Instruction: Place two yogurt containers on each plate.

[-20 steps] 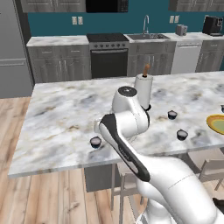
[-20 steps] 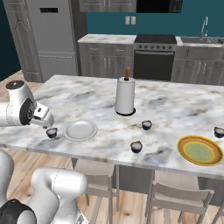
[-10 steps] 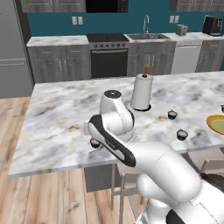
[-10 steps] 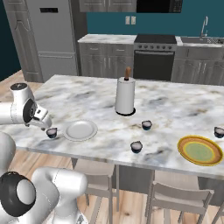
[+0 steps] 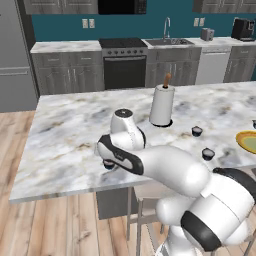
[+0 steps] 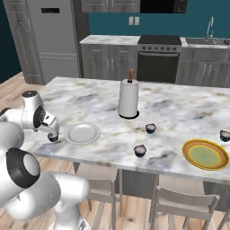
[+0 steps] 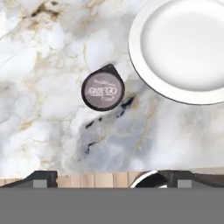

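The arm is swinging further toward the near left corner of the island, and the gripper (image 6: 52, 133) is now hanging right over the cup (image 6: 53, 137) beside the white plate (image 6: 82, 134); a second ago it was sitting higher and a little further off. The jaws are standing wide open and are holding nothing. In the hand view that cup (image 7: 103, 90) is sitting on the marble just beside the white plate (image 7: 181, 50), apart from its rim, lid up, roughly centred ahead of the fingertips (image 7: 40, 178).

This is looking like the approach to the first pick: the white plate is lying bare, and so is the yellow plate (image 6: 205, 154), far from the white plate at the island's other end. Two more cups (image 6: 150, 128) (image 6: 140, 150) are standing between the plates, in front of the paper towel roll (image 6: 128, 98), and a fourth (image 6: 225, 135) is sitting just past the yellow plate. So all four placements are probably still waiting; next the gripper is likely needing to drop straight down around this cup.
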{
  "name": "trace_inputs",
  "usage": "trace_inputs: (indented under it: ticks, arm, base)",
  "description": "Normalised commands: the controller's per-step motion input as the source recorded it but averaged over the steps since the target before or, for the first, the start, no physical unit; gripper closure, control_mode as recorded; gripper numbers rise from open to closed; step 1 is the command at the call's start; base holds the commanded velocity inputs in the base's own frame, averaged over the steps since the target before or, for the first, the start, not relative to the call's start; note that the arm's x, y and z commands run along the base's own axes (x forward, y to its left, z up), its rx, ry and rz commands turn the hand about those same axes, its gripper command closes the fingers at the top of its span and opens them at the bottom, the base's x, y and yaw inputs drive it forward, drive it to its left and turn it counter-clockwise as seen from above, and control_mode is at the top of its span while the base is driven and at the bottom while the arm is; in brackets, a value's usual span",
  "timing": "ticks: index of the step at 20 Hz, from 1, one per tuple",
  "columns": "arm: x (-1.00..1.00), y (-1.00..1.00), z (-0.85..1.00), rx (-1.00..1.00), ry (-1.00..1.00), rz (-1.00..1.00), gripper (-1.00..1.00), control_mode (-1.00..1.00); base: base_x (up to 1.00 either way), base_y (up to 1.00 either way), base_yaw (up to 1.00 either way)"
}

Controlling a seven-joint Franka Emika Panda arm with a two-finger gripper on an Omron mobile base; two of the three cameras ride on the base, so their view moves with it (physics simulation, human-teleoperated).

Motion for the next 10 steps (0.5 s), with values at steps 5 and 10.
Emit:
trace_inputs:
  ticks: [5, 10]
  arm:
    - [0.38, 0.0, -0.35, 0.0, 0.01, 0.0, -1.0, -1.0]
    - [0.33, 0.07, -0.24, 0.0, 0.0, 0.0, -1.0, -1.0]
  base:
    - [0.0, 0.0, 0.0]
    - [0.0, 0.0, 0.0]
